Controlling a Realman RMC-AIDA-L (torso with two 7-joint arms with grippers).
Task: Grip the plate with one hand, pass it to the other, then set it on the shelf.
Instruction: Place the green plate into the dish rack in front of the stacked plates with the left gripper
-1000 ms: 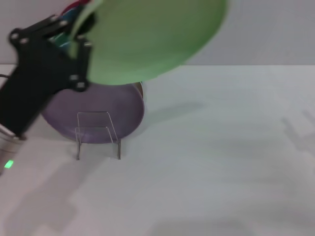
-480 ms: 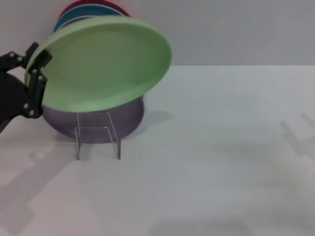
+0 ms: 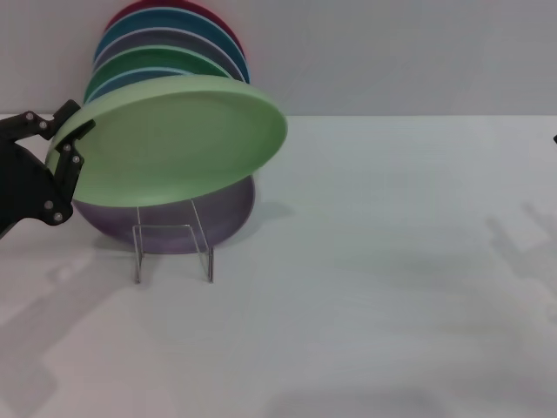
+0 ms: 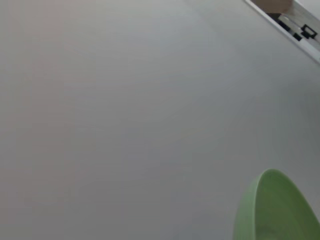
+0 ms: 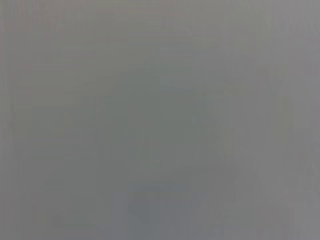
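Note:
My left gripper (image 3: 63, 144) is at the far left of the head view, shut on the left rim of the pale mint-green plate (image 3: 174, 139). It holds the plate tilted, just above the wire plate rack (image 3: 172, 239). The plate's edge also shows in the left wrist view (image 4: 277, 207). The lilac-purple plate (image 3: 187, 218) lies behind the rack, partly hidden by the mint plate. My right gripper shows only as a dark sliver at the right edge of the head view (image 3: 554, 138). The right wrist view shows only plain grey.
A row of upright plates (image 3: 170, 48) stands at the back left, among them a darker green one, blue ones and a red one. The white table (image 3: 392, 261) stretches to the right of the rack.
My left gripper has carried the mint plate down and to the left, from high in the view to just above the rack. The stacked plates behind have come into sight.

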